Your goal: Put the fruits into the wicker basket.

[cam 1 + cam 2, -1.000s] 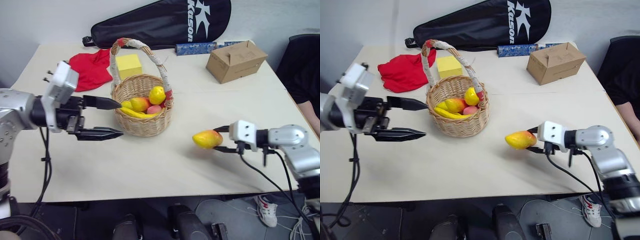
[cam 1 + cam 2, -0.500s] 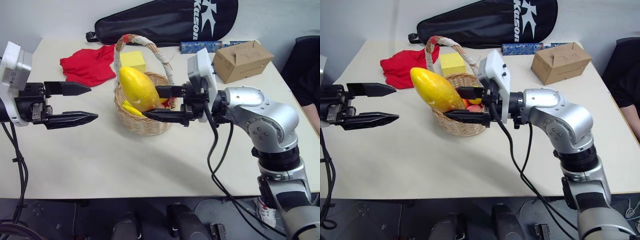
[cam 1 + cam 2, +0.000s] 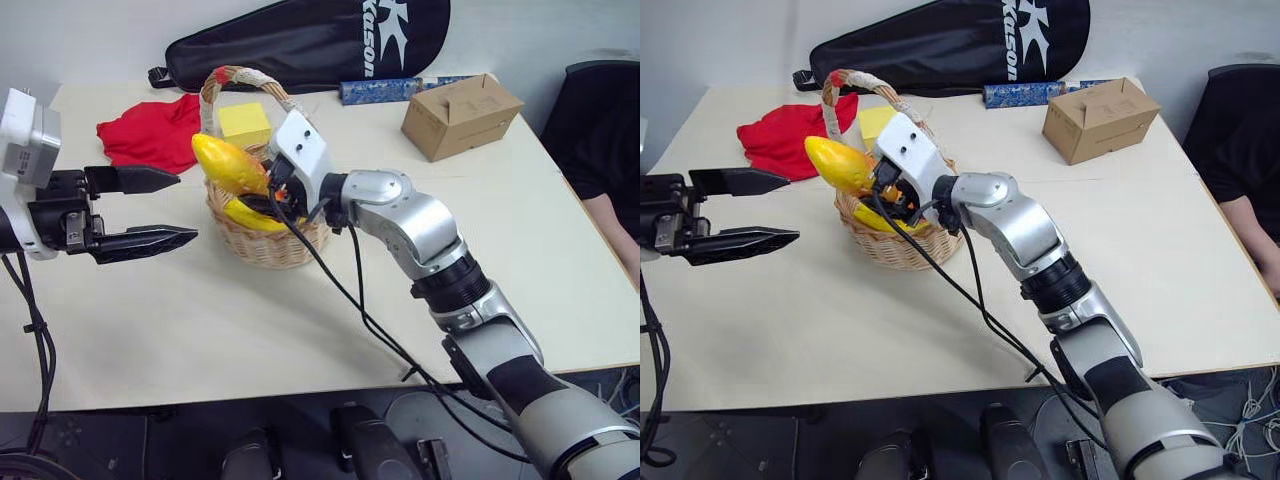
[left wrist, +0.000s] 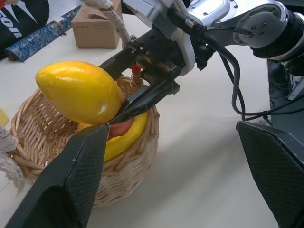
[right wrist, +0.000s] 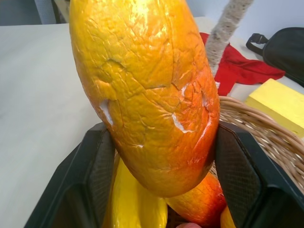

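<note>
Right wrist view showing right gripper (image 5: 161,171) pinching elongated glossy yellow-orange toy mango (image 5: 147,90), hanging just above round tan wicker basket (image 3: 262,243) already holding other fruits (image 4: 124,137). Left of basket, hovering left gripper (image 3: 168,210), fingers spread, holding nothing.

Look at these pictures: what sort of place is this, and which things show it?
Probably a robot test room or lab, not a home: a plain table against a bare wall, loose cables hanging below, and a staged mix of props, such as a wicker basket, a cardboard box and a racket bag.
</note>
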Robot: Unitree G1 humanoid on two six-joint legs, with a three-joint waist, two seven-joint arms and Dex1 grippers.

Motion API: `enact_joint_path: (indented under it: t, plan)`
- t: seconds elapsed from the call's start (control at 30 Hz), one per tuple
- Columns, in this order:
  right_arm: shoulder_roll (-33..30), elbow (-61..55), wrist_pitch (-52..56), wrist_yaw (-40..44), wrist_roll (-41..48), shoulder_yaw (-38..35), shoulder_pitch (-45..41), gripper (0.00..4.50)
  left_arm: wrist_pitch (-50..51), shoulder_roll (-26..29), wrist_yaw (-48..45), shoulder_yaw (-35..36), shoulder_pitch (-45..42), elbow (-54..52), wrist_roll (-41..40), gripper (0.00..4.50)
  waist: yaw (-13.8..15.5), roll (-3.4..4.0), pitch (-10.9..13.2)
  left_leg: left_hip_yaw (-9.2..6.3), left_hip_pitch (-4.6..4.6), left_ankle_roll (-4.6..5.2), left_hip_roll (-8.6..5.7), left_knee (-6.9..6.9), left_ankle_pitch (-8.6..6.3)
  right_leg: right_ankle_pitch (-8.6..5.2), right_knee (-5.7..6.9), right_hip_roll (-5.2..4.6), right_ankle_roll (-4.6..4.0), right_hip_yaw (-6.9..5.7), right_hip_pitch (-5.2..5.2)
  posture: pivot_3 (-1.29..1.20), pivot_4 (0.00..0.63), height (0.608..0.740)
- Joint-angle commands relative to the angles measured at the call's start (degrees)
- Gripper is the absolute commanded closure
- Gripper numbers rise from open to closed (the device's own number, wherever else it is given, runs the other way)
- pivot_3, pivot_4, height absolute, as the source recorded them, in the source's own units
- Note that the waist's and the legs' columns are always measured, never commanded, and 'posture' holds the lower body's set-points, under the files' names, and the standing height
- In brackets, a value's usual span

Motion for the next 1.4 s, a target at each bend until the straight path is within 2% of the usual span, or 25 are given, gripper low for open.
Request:
enact_joint_path:
  t: [0.03,0.1,0.2,0.3,0.4,0.53,0.63,0.7,0.8,0.9,1.27,1.37,1.4]
  plan:
    - [-0.47,-1.46,-0.24,0.64,-1.52,-1.76,-0.49,1.88,-1.63,0.00,0.14,-0.09,-1.20,0.05,-0.54,0.00,-0.04,0.00,0.00,0.00,0.00,0.00,0.00,0.00,0.00,0.00,0.00,0.01,0.00,-0.01,0.00,0.00,0.150,0.740]
    - [-0.36,-0.44,-0.94,0.43,-3.08,-1.44,-0.42,1.88,-2.31,-0.15,0.18,-1.24,-2.02,0.95,-0.13,0.00,-0.11,0.00,0.00,0.00,0.00,-0.01,0.00,0.00,0.01,0.00,0.03,0.01,0.00,0.00,-0.02,0.00,0.150,0.740]
    - [-0.38,-0.85,-0.44,0.90,-4.36,-0.93,0.36,0.86,-2.77,-0.20,0.10,-2.33,-2.80,1.23,-0.32,0.00,-0.12,0.00,0.00,0.01,0.00,-0.01,0.00,-0.01,0.01,0.00,0.03,0.01,0.00,0.00,-0.03,0.00,0.150,0.740]
    - [-1.19,-5.01,2.17,2.05,-3.60,-1.58,1.89,0.03,-3.18,-0.19,-0.12,-3.25,-3.50,1.88,-0.22,0.00,-0.11,0.00,0.00,0.01,-0.01,-0.01,0.00,-0.01,0.01,0.00,0.02,0.01,0.00,0.00,-0.03,0.00,0.150,0.740]
    - [-2.88,-11.27,6.52,4.48,-0.03,-3.91,3.91,0.03,-3.78,-0.29,-0.42,-4.38,-4.23,2.79,0.18,0.00,0.04,0.00,0.00,0.01,-0.03,-0.01,-0.01,-0.02,0.01,0.00,0.01,0.00,0.00,0.00,-0.05,0.00,0.150,0.740]
    - [-9.42,-24.36,24.58,8.99,16.21,-16.01,8.38,0.03,-4.44,-1.23,-0.79,-7.02,-6.18,3.68,0.21,0.00,0.37,-0.01,0.01,-0.03,-0.09,-0.01,0.00,0.00,0.01,0.00,0.00,0.00,0.00,-0.03,-0.06,0.00,0.150,0.740]
    - [-14.69,-29.94,32.17,10.16,23.31,-21.71,11.37,0.03,-4.59,-1.61,-1.03,-7.87,-6.99,4.17,0.19,0.00,1.22,-0.01,0.01,-0.07,-0.09,0.00,-0.01,-0.02,0.00,0.00,-0.08,-0.01,0.00,-0.05,-0.03,0.00,0.150,0.740]
    - [-17.06,-31.28,34.41,8.55,24.94,-25.06,13.15,0.03,-4.88,-1.99,-1.09,-8.59,-7.48,4.61,0.38,0.00,1.19,-0.01,0.01,-0.05,-0.07,0.00,0.00,-0.01,0.00,0.00,-0.08,0.01,0.00,-0.03,-0.03,0.00,0.150,0.740]
    - [-18.19,-30.77,31.79,2.88,21.07,-26.69,15.39,0.03,-5.22,-2.79,-1.10,-9.56,-8.28,4.84,0.53,0.00,1.12,-0.01,0.01,0.00,-0.03,0.00,-0.01,-0.01,0.00,0.00,-0.03,0.04,0.00,0.03,-0.03,0.00,0.150,0.740]
    - [-14.95,-27.71,26.13,-2.53,16.68,-25.42,16.51,0.03,-5.28,-4.16,-0.43,-10.17,-9.46,4.93,0.26,0.00,0.94,-0.01,0.01,0.02,-0.03,-0.02,-0.02,-0.02,0.02,0.00,-0.03,0.05,0.00,0.05,-0.05,0.00,0.150,0.740]
    - [-3.27,-7.66,9.64,-5.42,9.13,-20.92,10.60,0.03,-5.53,-7.33,1.44,-12.63,-13.94,6.48,1.71,0.00,0.51,0.00,0.02,0.06,-0.04,-0.04,-0.02,-0.04,0.04,0.00,0.01,0.07,0.00,0.05,-0.09,0.00,0.150,0.740]
    - [-1.95,-3.94,7.02,-4.66,8.35,-20.57,9.80,0.61,-5.50,-7.67,1.71,-12.81,-14.50,6.59,1.89,0.00,0.36,0.00,0.02,0.04,-0.05,-0.04,-0.01,-0.07,0.04,0.00,-0.01,0.06,0.00,0.03,-0.09,0.00,0.150,0.740]
    - [-1.81,-3.43,6.55,-4.43,8.26,-20.53,9.65,0.97,-5.56,-7.70,1.71,-12.88,-14.56,6.67,1.95,0.00,0.33,0.00,0.02,0.04,-0.05,-0.04,-0.01,-0.08,0.04,0.00,-0.02,0.05,0.00,0.03,-0.09,0.00,0.150,0.740]
